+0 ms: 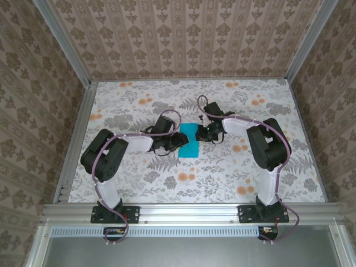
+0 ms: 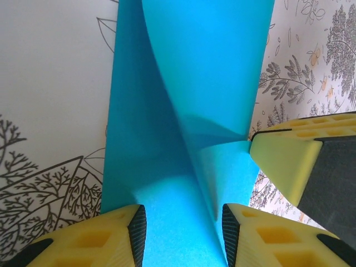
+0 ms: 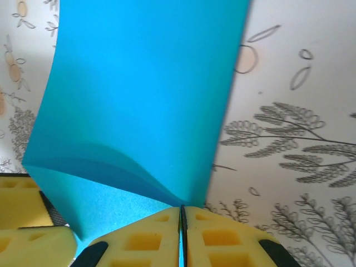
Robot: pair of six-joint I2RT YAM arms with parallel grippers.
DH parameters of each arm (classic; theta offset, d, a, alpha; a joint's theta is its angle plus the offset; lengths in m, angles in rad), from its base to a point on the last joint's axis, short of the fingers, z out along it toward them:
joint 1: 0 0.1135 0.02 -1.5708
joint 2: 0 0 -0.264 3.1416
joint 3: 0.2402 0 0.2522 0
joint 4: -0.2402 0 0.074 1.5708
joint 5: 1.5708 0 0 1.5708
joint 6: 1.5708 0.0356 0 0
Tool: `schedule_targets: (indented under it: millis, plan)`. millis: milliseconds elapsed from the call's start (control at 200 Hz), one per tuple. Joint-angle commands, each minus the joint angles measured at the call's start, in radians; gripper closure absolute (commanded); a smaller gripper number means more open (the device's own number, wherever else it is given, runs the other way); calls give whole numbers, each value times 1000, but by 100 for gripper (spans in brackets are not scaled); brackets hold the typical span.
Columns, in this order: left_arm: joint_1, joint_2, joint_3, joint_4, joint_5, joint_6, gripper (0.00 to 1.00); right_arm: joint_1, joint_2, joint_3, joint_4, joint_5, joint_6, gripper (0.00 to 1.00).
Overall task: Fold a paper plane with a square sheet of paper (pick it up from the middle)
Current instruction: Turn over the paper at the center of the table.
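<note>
Right tool (image 3: 181, 228), clenched on a lifted edge of the square sheet of paper (image 1: 189, 143) at mid-frame on the tabletop (image 1: 139, 175), appeared mid-fold while the left tool (image 2: 181, 233) straddled it, jaws parted; aligning and creasing seemed due next.

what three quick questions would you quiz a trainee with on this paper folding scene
1. True or false: the right pincer is shut on an edge of the teal-blue square sheet of paper.
2. Choose one. The left pincer has its jaws: A) apart, with the sheet under the gap; B) pressed together on the sheet; C) closed round a pen.
3. Short answer: does the sheet lie fully flat on the floral-patterned table?

Key: 1 true. 2 A. 3 no, one part of it curls up off the table.
</note>
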Motion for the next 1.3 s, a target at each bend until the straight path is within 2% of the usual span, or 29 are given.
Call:
schedule_targets:
  millis: [0, 320, 590, 815, 1075, 1230, 1295]
  plan:
    - [-2, 29, 27, 25, 25, -12, 58, -6, 6, -17, 17, -23, 25, 90]
    - [-2, 46, 62, 54, 53, 19, 63, -8, 7, -17, 17, -40, 20, 90]
    - [-3, 35, 57, 79, 56, 28, 53, -9, 8, -17, 14, -41, 20, 89]
    - [-5, 39, 54, 104, 61, 29, 49, -10, 8, -16, 11, -39, 20, 89]
    - [-6, -1, 17, 163, 40, 38, 49, -13, 11, -14, 4, -32, 24, 89]
    - [-6, -4, 17, 142, 21, 41, 50, -13, 11, -14, 4, -33, 25, 89]
    - [-8, 10, 27, 126, 23, 45, 53, -13, 11, -14, 2, -34, 25, 89]
